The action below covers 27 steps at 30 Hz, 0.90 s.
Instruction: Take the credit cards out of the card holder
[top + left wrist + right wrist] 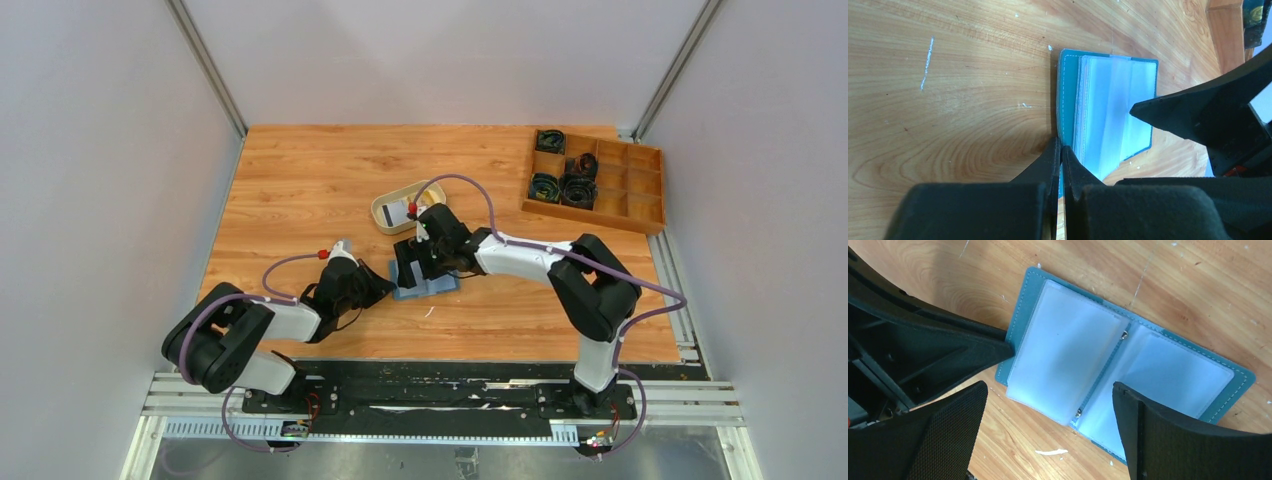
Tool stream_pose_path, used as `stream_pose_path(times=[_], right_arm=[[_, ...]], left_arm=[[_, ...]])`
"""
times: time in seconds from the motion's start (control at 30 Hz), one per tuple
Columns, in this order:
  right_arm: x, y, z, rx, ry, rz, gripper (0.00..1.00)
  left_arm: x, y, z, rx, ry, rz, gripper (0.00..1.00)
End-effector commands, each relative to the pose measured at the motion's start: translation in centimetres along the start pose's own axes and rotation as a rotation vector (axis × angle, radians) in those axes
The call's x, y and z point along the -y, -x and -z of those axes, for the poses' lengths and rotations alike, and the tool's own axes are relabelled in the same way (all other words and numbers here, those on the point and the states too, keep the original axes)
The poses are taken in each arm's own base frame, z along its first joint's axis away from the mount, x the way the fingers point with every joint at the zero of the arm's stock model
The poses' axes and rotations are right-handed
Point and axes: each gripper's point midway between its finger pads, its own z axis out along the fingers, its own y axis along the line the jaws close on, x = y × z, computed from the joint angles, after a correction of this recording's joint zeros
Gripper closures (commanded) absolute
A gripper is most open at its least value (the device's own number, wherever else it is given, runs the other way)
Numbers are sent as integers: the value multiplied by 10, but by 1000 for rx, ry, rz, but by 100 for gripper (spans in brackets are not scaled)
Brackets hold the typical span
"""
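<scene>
Top view, card holder (436, 288): lies open and flat on the table (300, 180), mid-front, between the tips of the two arms.
Top view, left gripper (378, 291): reaches in low from the left, at the holder's left edge.
Top view, right gripper (415, 268): hangs over the open holder and hides part of it.
Top view, tray (383, 222): just behind the holder; what looks like one of the credit cards (396, 213), pale, lies inside.
Top view, compartment box (595, 220): far right corner, well apart from the work.
Left wrist view, left fingers (1048, 165): clenched together, tips at the edge of the blue cover. I cannot tell whether they nip the thin cover or only press on it.
Left wrist view, sleeves (1113, 110): clear pockets fan up off the cover; a black finger of the right arm points in from the right.
Right wrist view, right fingers (1158, 435): released and spread wide, one on each side of the spine, grasping nothing.
Right wrist view, cards inside: the sleeves look milky and blank; too unclear to say whether any is loaded.
Step in hand: probably choosing the next sleeve to empty.
Doing it well: hold the left tips firm on the cover so the holder cannot slide. Bring the right fingers down at a sleeve's open mouth, pinch only the card's exposed edge, and draw it out flat along the pocket toward the tray.
Risk: catching sleeve and card together would lift the whole holder.
</scene>
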Motion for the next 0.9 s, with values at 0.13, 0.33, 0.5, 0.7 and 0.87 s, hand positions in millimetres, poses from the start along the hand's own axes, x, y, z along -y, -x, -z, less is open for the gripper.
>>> stream_pose_path(times=[0.13, 0.33, 0.5, 0.7, 0.87], right_arm=[[16, -12, -2, -80, -301, 98, 1], [11, -9, -7, -88, -333, 119, 3], [18, -12, -6, -106, -373, 117, 15], [20, -16, -9, -122, -380, 110, 26], [16, -13, -11, -117, -364, 108, 21]], left_arm=[[-37, -26, 5, -95, 126, -36, 100], [-39, -27, 6, -98, 133, -38, 100], [-40, -28, 6, -100, 135, -41, 100], [-40, -27, 5, -98, 136, -42, 100], [-42, -28, 6, -100, 139, -44, 100]])
